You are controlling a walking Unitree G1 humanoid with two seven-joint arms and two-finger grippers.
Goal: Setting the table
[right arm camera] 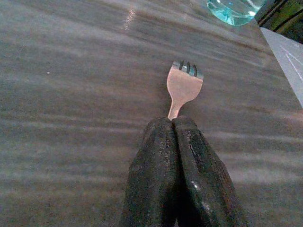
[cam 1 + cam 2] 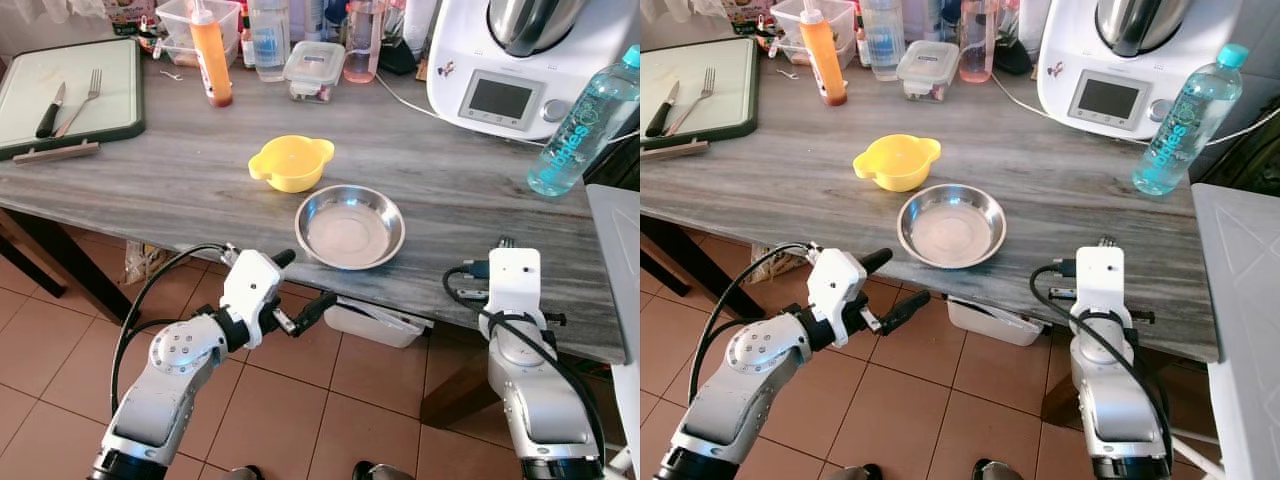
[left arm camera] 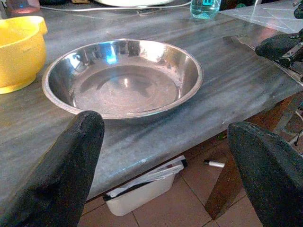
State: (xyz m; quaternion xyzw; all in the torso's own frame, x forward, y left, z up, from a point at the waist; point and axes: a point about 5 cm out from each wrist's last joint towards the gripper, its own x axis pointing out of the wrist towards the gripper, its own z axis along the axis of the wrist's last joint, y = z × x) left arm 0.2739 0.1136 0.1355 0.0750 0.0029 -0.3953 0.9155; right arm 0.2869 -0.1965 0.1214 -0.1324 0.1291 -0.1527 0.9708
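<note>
Right wrist view: right gripper (image 1: pixel 176 124) fingers pressed together on a fork (image 1: pixel 184 85), handle pinched, tines out over the counter (image 1: pixel 71 71). Fork sits right of the steel plate (image 2: pixel 350 227), apart from it, near the counter's front edge. Left gripper (image 2: pixel 300 290) fingers spread wide, holding nothing, off the counter edge just in front of the plate. Yellow bowl (image 2: pixel 291 162) just behind the plate. Risk: thin handle, grip near its end, so the fork could pivot or land skewed on release; that close to the edge it could slide off.

Shallow steel plate (image 2: pixel 350 228) upright near the table's front edge, silver fork (image 1: pixel 184 85) flat to its right.
</note>
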